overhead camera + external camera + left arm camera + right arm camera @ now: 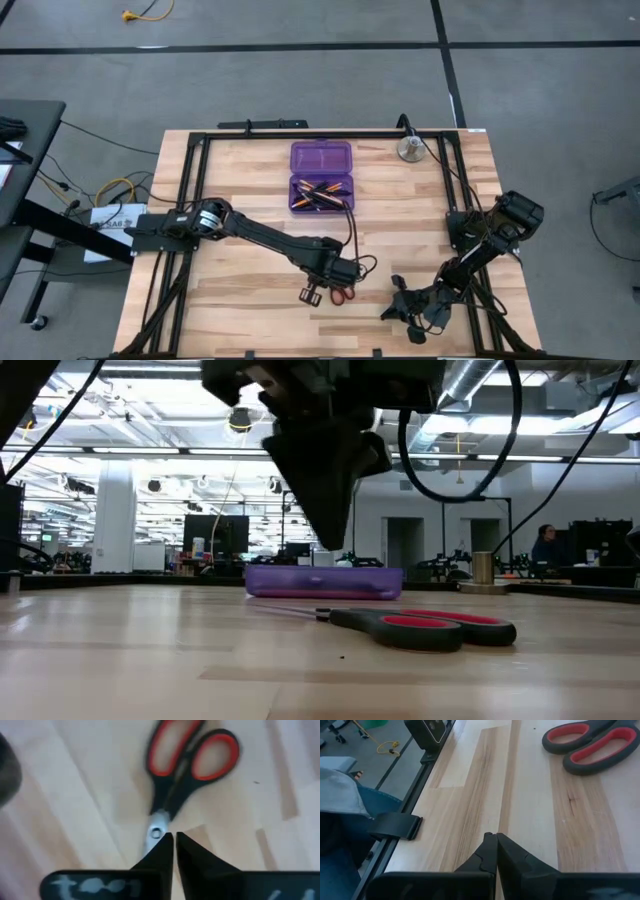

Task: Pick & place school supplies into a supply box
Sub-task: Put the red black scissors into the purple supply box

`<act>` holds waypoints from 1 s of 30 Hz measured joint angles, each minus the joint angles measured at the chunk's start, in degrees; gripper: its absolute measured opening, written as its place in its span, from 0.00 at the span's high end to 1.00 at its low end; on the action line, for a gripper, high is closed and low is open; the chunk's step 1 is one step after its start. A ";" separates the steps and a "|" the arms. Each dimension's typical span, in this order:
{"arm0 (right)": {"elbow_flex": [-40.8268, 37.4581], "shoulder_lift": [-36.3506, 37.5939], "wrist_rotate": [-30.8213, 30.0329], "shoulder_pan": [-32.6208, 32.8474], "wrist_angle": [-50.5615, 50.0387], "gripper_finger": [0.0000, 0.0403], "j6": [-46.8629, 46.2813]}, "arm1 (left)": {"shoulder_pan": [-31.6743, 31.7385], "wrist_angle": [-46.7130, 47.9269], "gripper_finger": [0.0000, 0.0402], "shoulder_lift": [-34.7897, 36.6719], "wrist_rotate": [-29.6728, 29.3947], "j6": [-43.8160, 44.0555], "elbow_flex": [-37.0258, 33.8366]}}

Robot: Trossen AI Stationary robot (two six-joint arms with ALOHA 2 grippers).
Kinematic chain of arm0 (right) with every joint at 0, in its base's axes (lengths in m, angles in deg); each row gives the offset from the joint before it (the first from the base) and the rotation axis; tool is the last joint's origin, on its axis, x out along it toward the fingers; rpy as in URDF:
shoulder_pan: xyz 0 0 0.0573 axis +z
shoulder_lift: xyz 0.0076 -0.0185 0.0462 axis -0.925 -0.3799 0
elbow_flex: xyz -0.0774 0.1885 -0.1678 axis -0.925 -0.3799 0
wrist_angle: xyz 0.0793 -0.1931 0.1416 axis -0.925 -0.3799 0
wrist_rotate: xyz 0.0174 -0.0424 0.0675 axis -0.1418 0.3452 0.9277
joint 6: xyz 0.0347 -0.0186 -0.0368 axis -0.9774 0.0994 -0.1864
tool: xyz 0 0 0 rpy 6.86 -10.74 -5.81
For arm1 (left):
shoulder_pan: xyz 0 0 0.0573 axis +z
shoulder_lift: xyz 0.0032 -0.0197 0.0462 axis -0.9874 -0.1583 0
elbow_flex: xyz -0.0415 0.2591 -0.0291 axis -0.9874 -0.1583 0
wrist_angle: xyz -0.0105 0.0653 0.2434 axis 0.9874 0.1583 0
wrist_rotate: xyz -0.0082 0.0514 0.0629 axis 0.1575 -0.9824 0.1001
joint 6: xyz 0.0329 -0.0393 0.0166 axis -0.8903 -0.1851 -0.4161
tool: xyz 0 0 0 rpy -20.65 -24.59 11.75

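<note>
I've got the left gripper (174, 840) hovering just over the scissors (187, 767), fingers pressed together, gripping nothing. Scissors lie flat on the bench (240, 215), well short of the purple supply box (321, 176). Right gripper (495, 842) is together too, parked near the bench's front edge.

An open-plan lab: exposed ceiling ducts (470, 380), strip lights, distant workbenches (590, 582).
</note>
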 joint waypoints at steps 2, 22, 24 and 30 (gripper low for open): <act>0.00 0.00 0.02 0.00 0.02 1.00 0.00 | -0.21 -0.83 0.93 0.00 1.21 -0.74 -1.08; 0.02 0.00 0.06 0.00 0.00 1.00 0.04 | 0.66 -5.01 0.51 -1.53 -4.45 -2.03 -3.78; 0.02 0.00 0.04 0.00 -0.08 1.00 0.06 | 0.66 -5.19 0.51 -3.65 -2.72 -1.96 -3.75; 0.02 -0.02 0.05 0.15 -0.13 1.00 0.09 | 0.75 -4.05 0.51 -8.37 -0.30 0.14 -2.86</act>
